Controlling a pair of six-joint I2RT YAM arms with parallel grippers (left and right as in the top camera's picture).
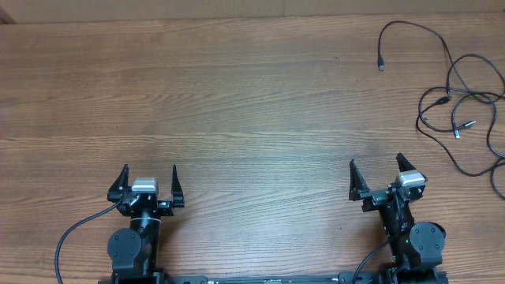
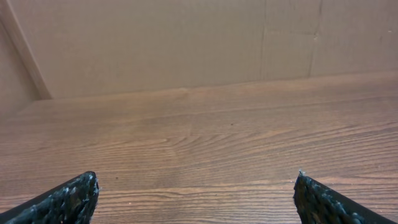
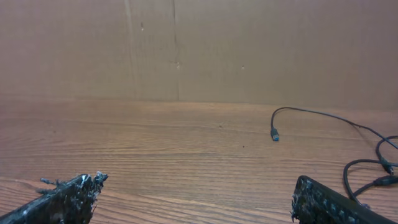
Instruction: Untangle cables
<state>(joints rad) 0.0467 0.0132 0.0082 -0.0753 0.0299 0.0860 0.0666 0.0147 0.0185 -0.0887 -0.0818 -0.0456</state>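
Thin black cables [image 1: 465, 99] lie tangled in loops at the far right of the wooden table, with small plugs among them. One loose end with a plug [image 1: 380, 65] reaches toward the back. In the right wrist view that plug [image 3: 274, 135] and the cables [image 3: 367, 171] show ahead and to the right. My right gripper [image 1: 375, 167] stands open near the front edge, well short of the cables, nothing between its fingers. At the front left my left gripper [image 1: 150, 172] is open and empty too, far from the cables. Its wrist view shows only bare wood between the fingertips [image 2: 74, 196].
A brown cardboard wall [image 3: 199, 50] stands along the back of the table [image 1: 237, 102]. Thicker black arm wiring [image 1: 67, 241] curls beside the left arm's base at the front edge.
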